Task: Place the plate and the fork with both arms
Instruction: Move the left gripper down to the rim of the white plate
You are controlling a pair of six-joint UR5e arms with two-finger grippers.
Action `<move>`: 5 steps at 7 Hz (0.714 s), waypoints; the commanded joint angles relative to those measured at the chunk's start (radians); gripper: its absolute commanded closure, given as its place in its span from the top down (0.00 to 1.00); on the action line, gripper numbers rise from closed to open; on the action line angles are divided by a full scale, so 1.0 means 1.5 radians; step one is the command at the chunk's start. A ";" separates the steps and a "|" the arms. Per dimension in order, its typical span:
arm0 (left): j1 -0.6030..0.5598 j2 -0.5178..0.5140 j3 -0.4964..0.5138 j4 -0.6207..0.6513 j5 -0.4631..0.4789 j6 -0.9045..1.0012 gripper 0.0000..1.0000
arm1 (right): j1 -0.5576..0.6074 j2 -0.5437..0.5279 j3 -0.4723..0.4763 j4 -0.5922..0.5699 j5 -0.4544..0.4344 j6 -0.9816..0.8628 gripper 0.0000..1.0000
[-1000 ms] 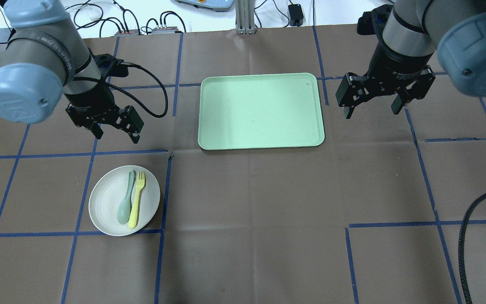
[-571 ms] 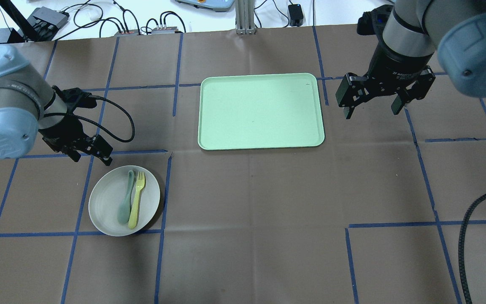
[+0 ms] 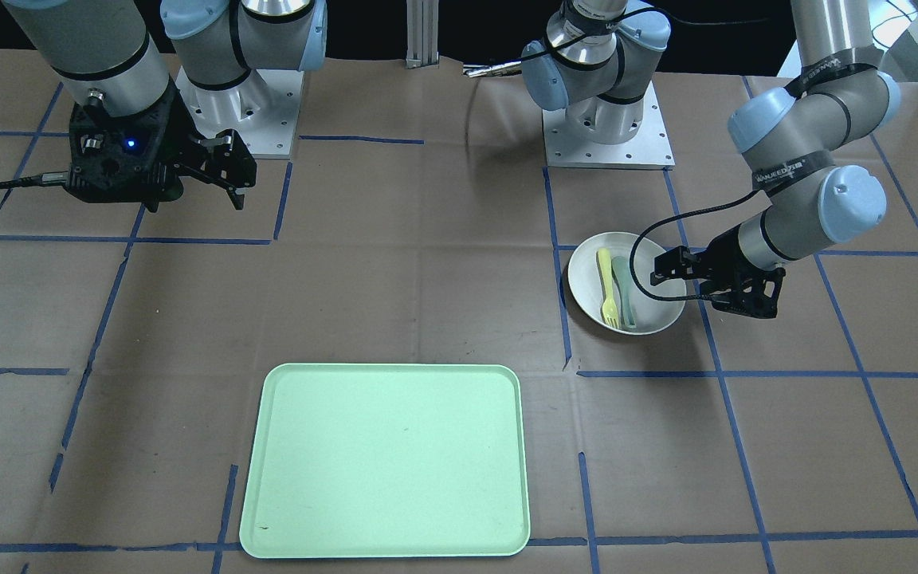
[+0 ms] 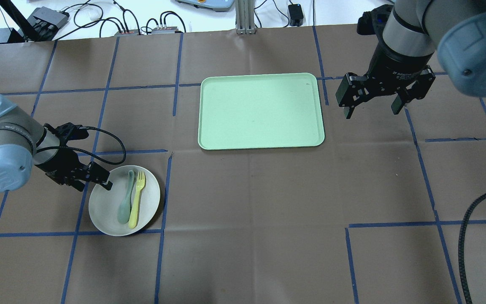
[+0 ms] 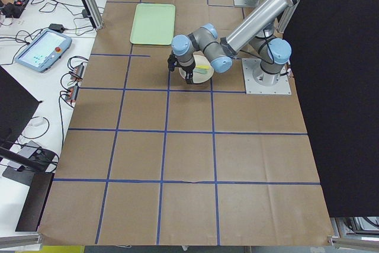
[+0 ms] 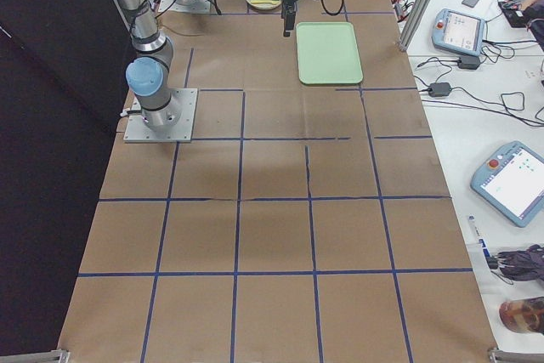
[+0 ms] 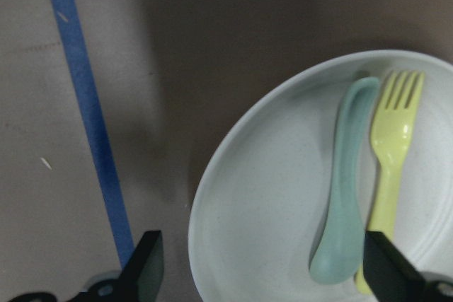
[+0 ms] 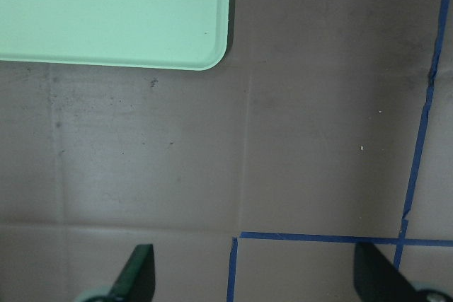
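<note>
Low over the plate's (image 4: pixel 108 211) rim near the tabletop's (image 4: pixel 251 211) left edge: left gripper (image 4: pixel 93 179), jaws apart. Inside, yellow fork (image 4: pixel 136 204) beside grey-green spoon (image 4: pixel 125 203). Toward the right edge: right gripper (image 4: pixel 373 103), spread wide, empty.

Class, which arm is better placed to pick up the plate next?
Left. Its open hand hangs at the plate rim; the right hand hangs far off beyond the tray.

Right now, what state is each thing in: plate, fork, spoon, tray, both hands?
plate: flat on the table, not gripped
fork: lying in the plate, beside the spoon
spoon: lying in the plate
tray: empty
left hand: open, at the plate's rim
right hand: open, above bare table beside the tray
</note>
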 commanded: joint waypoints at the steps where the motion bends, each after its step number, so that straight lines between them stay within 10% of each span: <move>1: 0.032 -0.022 -0.006 0.024 -0.004 0.005 1.00 | 0.000 0.000 0.000 0.000 0.001 0.000 1.00; 5: 0.037 -0.023 -0.026 0.017 -0.015 0.003 0.61 | 0.000 0.000 0.000 0.000 0.001 0.000 1.00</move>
